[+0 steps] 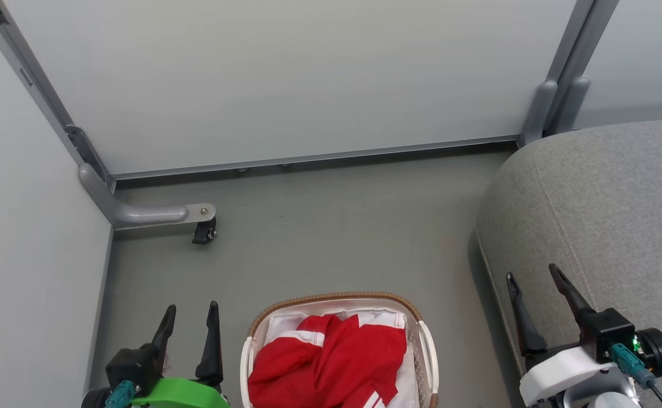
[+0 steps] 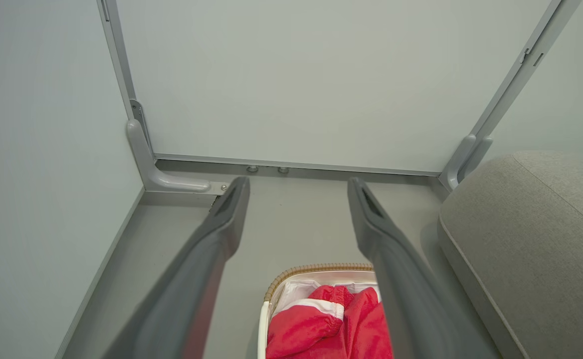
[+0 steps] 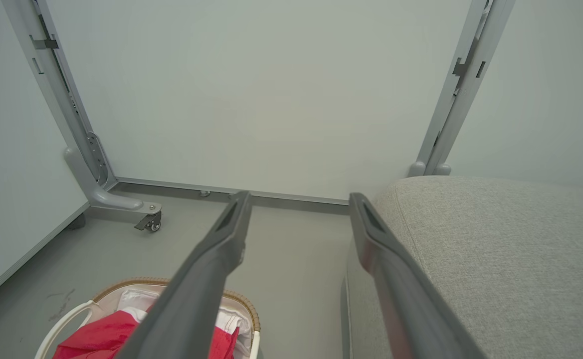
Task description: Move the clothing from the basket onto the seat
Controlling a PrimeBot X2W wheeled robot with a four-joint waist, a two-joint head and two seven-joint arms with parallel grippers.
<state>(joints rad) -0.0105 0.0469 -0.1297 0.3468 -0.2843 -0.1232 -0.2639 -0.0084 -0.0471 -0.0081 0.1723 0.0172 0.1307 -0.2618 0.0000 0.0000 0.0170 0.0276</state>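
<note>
Reach step, nothing grasped. My left gripper [image 1: 191,309] and right gripper [image 1: 533,273] both spread, empty. Red clothing [image 1: 331,357] heaped in basket [image 1: 336,296], 6 o'clock; seat [image 1: 608,215] 3 o'clock. Next, likely: descend, pinch top fold.

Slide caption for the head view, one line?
Open left gripper and open right gripper flank the basket of red clothing; grey seat at right.

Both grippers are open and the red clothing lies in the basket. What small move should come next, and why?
Probably swing the left gripper rightward over the basket and lower it toward the clothing. It stands open beside the basket, nearer than the right gripper, which hovers by the seat; nothing is held yet.
</note>
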